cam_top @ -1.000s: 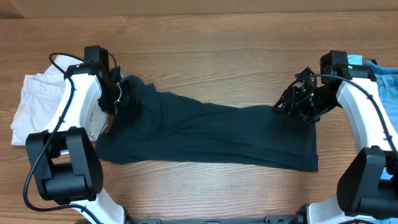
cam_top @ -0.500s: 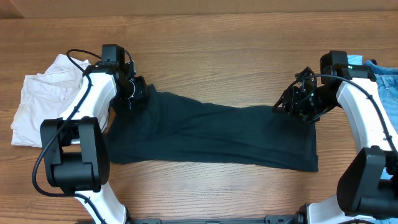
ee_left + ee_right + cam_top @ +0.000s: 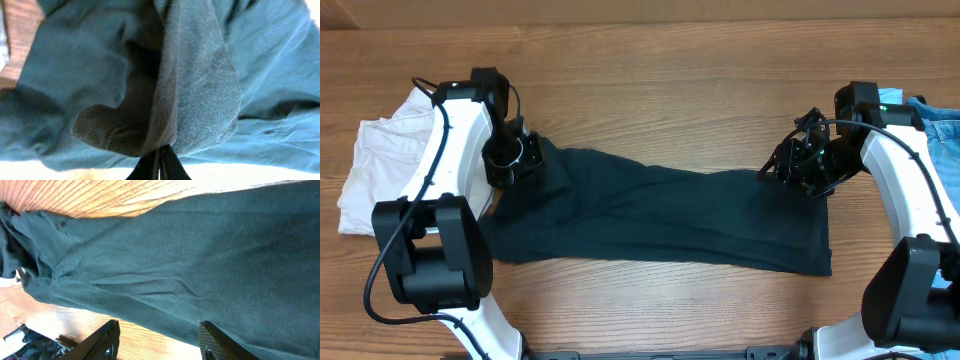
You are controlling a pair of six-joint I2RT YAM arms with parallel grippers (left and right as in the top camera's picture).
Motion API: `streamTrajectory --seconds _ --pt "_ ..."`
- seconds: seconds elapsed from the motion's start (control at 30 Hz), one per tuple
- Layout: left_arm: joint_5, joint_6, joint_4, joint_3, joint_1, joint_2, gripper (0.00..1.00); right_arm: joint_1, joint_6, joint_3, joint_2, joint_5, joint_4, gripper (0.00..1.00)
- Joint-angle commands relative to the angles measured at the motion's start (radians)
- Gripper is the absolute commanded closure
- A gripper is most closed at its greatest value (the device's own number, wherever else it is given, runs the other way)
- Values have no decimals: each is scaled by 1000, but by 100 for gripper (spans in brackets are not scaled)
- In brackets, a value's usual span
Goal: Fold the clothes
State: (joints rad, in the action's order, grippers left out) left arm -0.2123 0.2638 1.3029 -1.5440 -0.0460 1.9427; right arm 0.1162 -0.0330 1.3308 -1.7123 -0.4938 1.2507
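Where the left jaws pinch shut on a raised fold at the left end of the dark T-shirt [image 3: 200, 85], the right jaws stand apart over its right end. The T-shirt lies stretched across the desk [image 3: 670, 80], between cream shorts [image 3: 380, 170] and blue jeans [image 3: 945, 125].

A robotics lab bench, by the left arm [image 3: 450, 165] and right arm [image 3: 910, 190] mounted at a wood-grain table [image 3: 660, 100]
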Motion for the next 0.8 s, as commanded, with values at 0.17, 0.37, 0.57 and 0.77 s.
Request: streamTrajectory --seconds 0.17,0.37,0.57,0.77 --pt "196 47 163 -13 -2 -19 95 -4 7 -2 -1 -13 -1 46" --pt "203 47 204 -13 -2 -19 76 -4 7 -2 -1 -13 -2 45" --pt "262 59 141 -25 -37 -19 64 -4 7 -2 -1 -14 -2 45" --pt "127 -21 -221 -42 -79 -12 34 -4 7 -2 -1 -17 -6 45"
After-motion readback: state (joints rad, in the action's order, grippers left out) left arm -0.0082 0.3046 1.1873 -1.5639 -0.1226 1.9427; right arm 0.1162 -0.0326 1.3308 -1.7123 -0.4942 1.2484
